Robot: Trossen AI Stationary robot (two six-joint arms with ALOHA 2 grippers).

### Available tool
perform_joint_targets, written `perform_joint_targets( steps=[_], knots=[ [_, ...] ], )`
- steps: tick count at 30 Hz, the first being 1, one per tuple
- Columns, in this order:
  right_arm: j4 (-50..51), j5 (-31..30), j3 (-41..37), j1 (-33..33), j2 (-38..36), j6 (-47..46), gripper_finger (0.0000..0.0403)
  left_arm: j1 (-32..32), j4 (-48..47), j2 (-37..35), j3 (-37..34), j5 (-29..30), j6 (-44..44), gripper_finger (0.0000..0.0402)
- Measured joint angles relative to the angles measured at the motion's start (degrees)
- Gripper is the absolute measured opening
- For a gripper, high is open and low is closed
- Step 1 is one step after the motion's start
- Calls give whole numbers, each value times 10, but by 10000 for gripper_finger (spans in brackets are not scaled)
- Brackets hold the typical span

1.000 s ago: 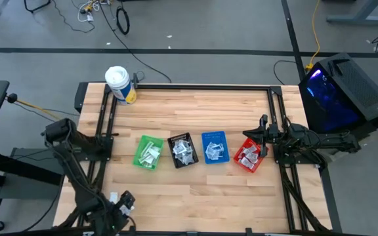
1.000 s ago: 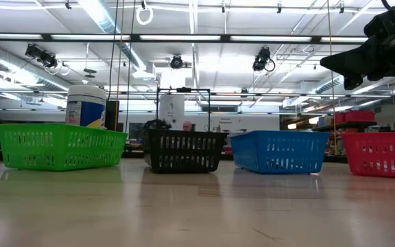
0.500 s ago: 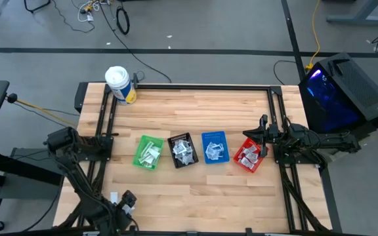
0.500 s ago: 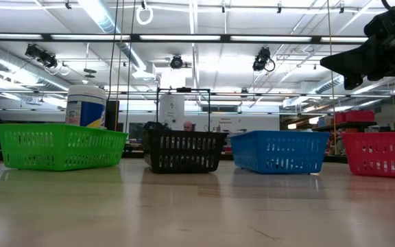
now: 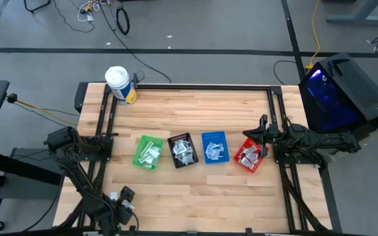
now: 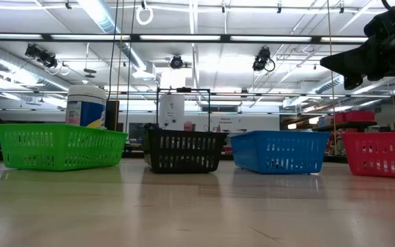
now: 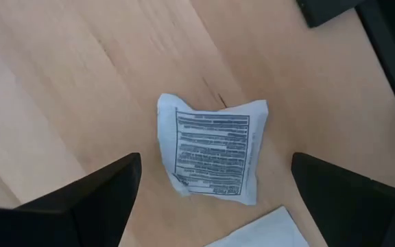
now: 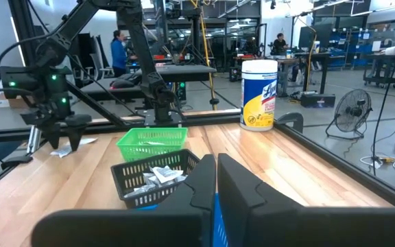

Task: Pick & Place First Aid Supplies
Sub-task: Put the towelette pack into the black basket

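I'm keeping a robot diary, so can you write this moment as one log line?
left end effector: open above small white printed sachet on wooden table | right end effector: shut, over red plastic bin

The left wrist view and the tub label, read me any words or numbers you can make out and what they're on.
White sachet on the table, between the open fingers of the left tool: several lines of black print in a box, too small to read.
White tub, yellow and blue label: lettering too blurred to read for sure.
Green bin, black bin: no text visible.
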State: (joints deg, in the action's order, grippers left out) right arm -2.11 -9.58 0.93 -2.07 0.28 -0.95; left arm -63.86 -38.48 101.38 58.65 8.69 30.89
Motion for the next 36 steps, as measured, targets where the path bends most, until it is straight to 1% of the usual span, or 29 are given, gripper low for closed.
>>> perform_joint_targets(
  steps=[2,6,9,12,20,24,29,36],
  knots=[
    [0,0,0,0,0,0,23,4,5,-1,-6,-5,2,385],
    [0,0,0,0,0,0,23,16,19,-2,-13,-39,1,385],
    [0,0,0,0,0,0,23,20,26,-3,-18,-42,1,380],
    [0,0,0,0,0,0,23,22,28,-3,-20,-43,3,360],
    [0,0,0,0,0,0,23,23,34,-1,-20,-44,5,269],
    [0,0,0,0,0,0,23,23,40,-1,-21,-44,2,237],
    [0,0,0,0,0,0,23,23,42,-1,-21,-42,0,219],
    [0,0,0,0,0,0,23,23,44,0,-21,-42,-1,216]
  ],
)
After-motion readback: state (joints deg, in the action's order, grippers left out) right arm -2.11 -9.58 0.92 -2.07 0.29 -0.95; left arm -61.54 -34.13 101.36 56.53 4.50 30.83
